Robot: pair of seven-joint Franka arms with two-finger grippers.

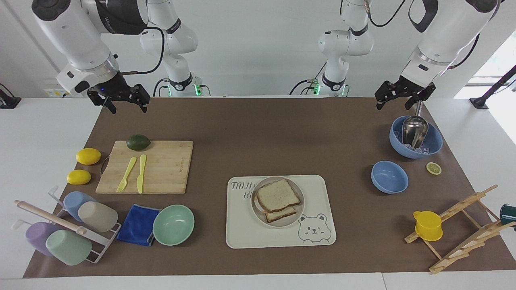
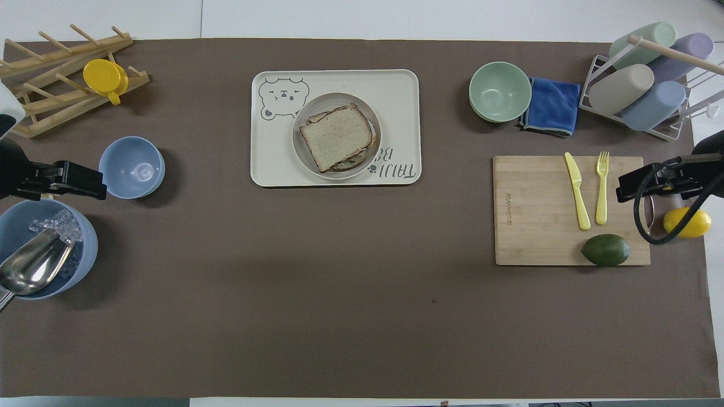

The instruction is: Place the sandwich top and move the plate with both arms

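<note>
The sandwich top, a pale speckled slice with a brown crust, lies on another slice on the round cream plate. The plate stands on the bear tray. My left gripper hangs open and holds nothing, above the blue bowl of ice with a metal scoop. Over the mat's corner at the right arm's end, my right gripper is open, holds nothing and waits. Both are well away from the plate.
A cutting board carries a yellow knife, a fork and an avocado, with two lemons beside it. A mint bowl, blue cloth and cup rack stand nearby. An empty blue bowl, a lemon slice and a wooden rack with a yellow cup are at the left arm's end.
</note>
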